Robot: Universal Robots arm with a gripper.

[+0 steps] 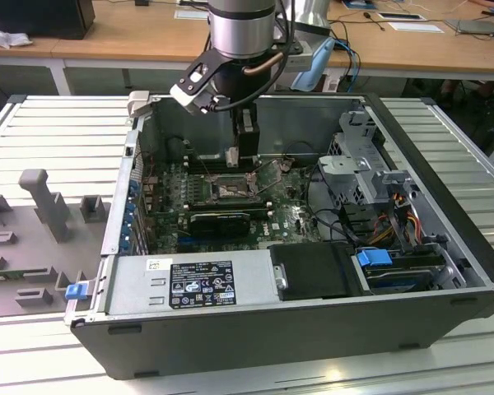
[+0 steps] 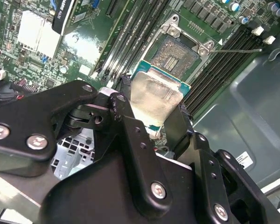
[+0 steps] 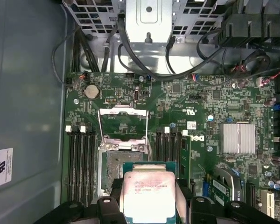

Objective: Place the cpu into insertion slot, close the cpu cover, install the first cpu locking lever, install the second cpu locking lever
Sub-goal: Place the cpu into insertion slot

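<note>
Insertion slot [image 3: 116, 161] under claw [image 3: 151, 200] lies unobstructed; memory slots [image 3: 79, 163] flank it, open cpu cover [image 3: 122, 112] just beyond.

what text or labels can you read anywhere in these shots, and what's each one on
No print here can be read with confidence.
Print on the cpu, gripped in the pincer: too small.
Print on the black label of the power supply: too small.
Print on the white sticker on the case wall: too small.
Markings on the motherboard: too small.

Lab: open PC case [image 1: 272, 337] on slatted metal bench [image 1: 66, 132], wooden desks [image 1: 140, 33] behind.
</note>
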